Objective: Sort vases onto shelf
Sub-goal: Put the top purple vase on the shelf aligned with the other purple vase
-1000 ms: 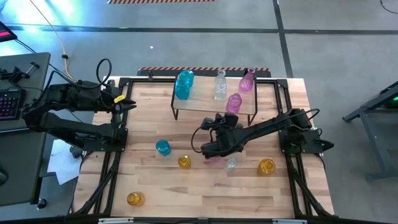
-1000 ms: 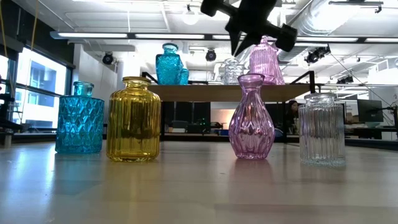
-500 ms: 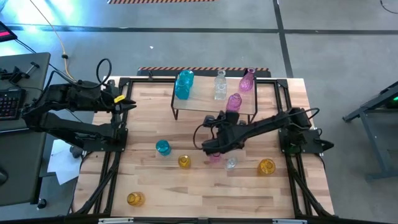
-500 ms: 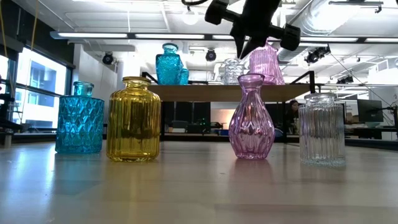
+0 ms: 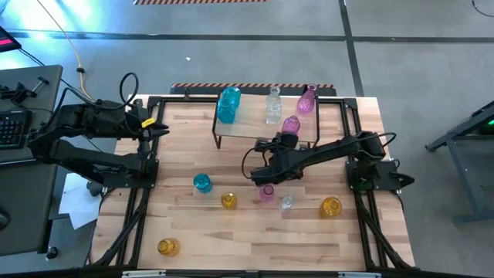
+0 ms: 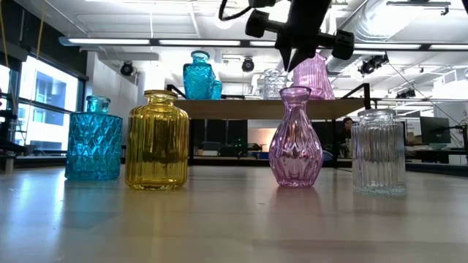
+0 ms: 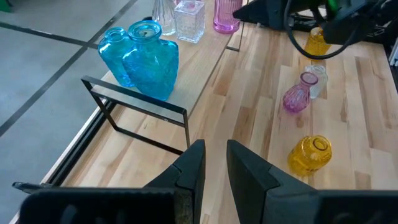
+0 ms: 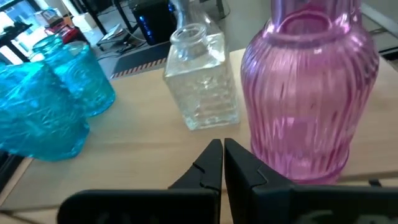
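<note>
The low view is showing the right gripper point(image 6: 296, 55) hanging with its fingers pressed together and empty just in front of the shelf, well behind the pear-shaped pink vase point(image 6: 295, 139) on the table, while the right wrist view is revealing what lies ahead of it: a ribbed pink jar point(image 8: 308, 93) and a clear embossed bottle point(image 8: 200, 78) standing on the shelf point(image 8: 143, 140), close in front of the fingertips. The left gripper point(image 5: 158, 128) is waiting at the table's left edge, fingers slightly apart and holding nothing.
</note>
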